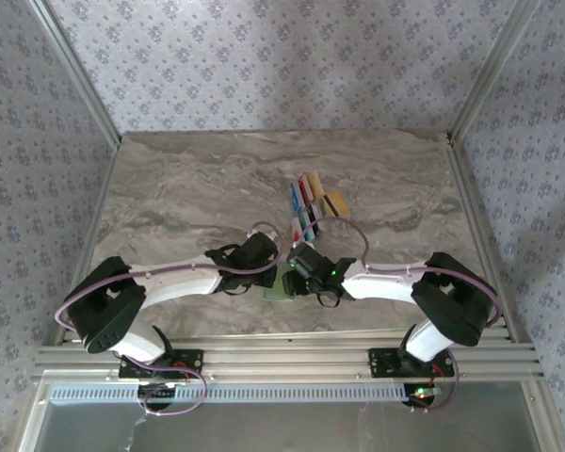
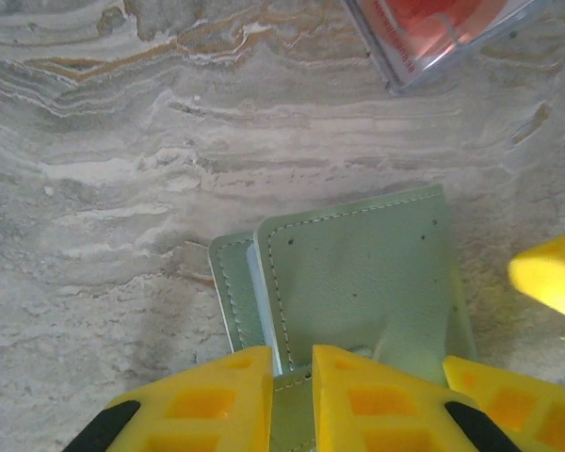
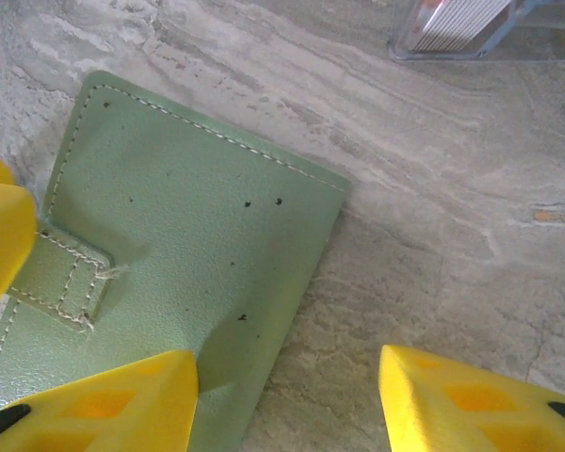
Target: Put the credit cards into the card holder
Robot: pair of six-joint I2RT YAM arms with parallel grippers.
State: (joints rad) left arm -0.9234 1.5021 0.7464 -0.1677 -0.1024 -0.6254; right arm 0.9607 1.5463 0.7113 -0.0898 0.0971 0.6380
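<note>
Card holder (image 2: pixel 358 282) flat on desk (image 1: pixel 188 188), between arms. Left hand (image 2: pixel 292 400) pinched on its near edge. Right hand (image 3: pixel 287 395) apart, straddling its corner. Credit cards (image 1: pixel 311 202) stand just beyond. Risk: shallow pinch slips, sleeve skids under card push.

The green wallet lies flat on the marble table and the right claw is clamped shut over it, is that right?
Not quite: the right gripper is open, fingers wide apart, as the right wrist view shows. The holder does lie flat on the marble table.
</note>
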